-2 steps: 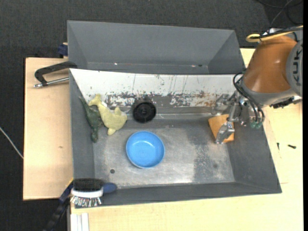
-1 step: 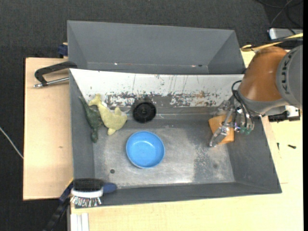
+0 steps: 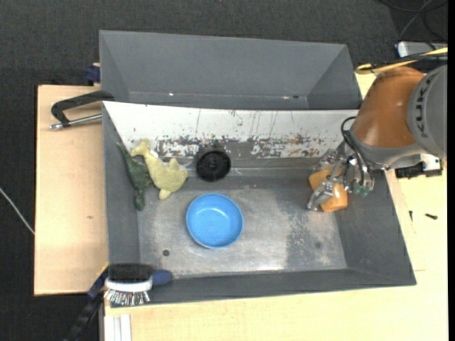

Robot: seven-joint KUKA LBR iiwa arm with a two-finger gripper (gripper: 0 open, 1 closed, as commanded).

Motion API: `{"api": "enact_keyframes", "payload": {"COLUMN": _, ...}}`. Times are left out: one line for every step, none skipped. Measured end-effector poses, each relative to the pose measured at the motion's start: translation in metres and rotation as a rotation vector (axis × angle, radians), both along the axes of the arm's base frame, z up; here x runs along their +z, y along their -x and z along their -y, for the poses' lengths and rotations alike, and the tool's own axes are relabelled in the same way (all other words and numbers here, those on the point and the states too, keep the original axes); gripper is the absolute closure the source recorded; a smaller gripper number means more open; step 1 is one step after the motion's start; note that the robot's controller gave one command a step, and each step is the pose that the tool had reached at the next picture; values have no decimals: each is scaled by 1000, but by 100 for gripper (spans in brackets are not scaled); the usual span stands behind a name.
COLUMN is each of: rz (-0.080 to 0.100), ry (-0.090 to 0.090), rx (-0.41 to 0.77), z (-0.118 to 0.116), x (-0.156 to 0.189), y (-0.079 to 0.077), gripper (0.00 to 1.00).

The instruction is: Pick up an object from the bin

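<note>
Fingers [image 3: 316,202] touch a small orange object [image 3: 335,200] at the bin's [image 3: 213,69] right side; how far open, I cannot tell.

Small orange chunk [image 3: 334,199] — right side of bin [image 3: 249,280] floor, near wall.

**My grey arm and orange cover**

My arm [image 3: 431,119] is pale grey, with dark letters printed on its side. A smooth, rounded orange cover [image 3: 384,116] wraps my wrist. Black cables [image 3: 350,139] loop below it toward my small silvery gripper [image 3: 321,196].
</note>
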State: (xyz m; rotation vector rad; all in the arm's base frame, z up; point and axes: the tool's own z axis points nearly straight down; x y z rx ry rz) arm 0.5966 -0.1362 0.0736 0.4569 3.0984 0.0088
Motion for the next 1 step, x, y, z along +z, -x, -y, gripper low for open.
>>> {"api": "enact_keyframes", "payload": {"rz": 4, "ry": 10, "rx": 179, "z": 8, "x": 129, "y": 18, "gripper": 100}}
